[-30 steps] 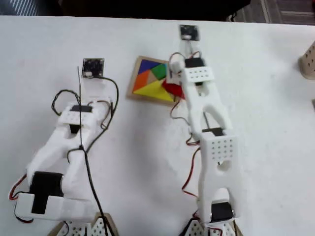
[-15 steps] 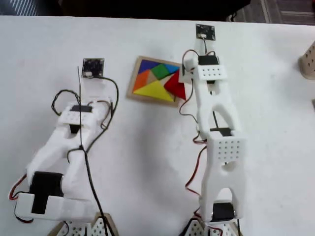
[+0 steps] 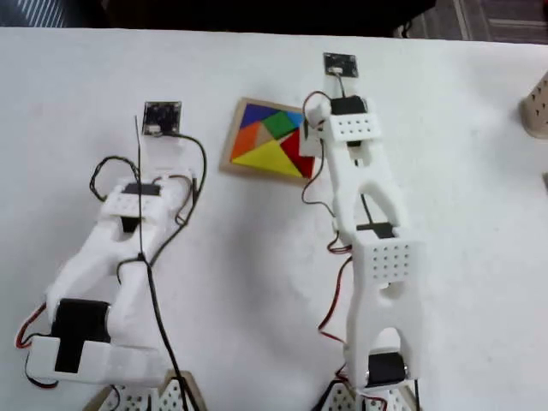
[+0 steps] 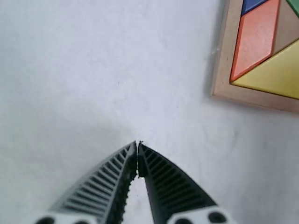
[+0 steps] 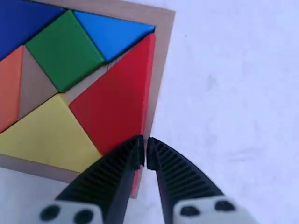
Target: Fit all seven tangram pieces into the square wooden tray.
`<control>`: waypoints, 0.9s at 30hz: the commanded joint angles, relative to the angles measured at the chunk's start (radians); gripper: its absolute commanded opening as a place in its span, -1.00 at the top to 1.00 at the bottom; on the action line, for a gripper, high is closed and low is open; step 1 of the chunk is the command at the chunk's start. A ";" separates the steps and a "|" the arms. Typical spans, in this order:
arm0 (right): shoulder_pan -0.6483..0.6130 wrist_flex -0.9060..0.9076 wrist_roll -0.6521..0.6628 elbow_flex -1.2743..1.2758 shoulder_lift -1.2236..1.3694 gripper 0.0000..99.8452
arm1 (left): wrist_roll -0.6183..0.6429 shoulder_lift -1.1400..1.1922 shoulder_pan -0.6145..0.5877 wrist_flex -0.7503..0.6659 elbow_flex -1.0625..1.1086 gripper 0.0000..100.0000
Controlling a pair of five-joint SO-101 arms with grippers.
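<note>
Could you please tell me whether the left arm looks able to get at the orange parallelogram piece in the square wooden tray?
Probably yes: the left end effector, shut, sits over the white table, and the orange parallelogram piece lies at the nearest corner of the square wooden tray, with nothing between.

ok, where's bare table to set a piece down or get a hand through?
Free: the white strip between the left arm and right arm, in front of the tray; the wide stretch right of the right arm. Crowded: the tray's right edge, where the right gripper hangs over the red triangle.
</note>
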 commanded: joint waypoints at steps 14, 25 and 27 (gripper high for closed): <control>-0.008 0.124 -0.011 -0.026 -0.059 0.96 | -0.008 -0.007 -0.008 -0.034 -0.008 0.95; -0.025 0.024 -0.006 -0.031 -0.010 0.96 | -0.008 -0.007 -0.008 -0.034 -0.008 0.95; -0.035 0.025 -0.003 -0.026 -0.008 0.96 | -0.008 -0.007 -0.008 -0.034 -0.008 0.95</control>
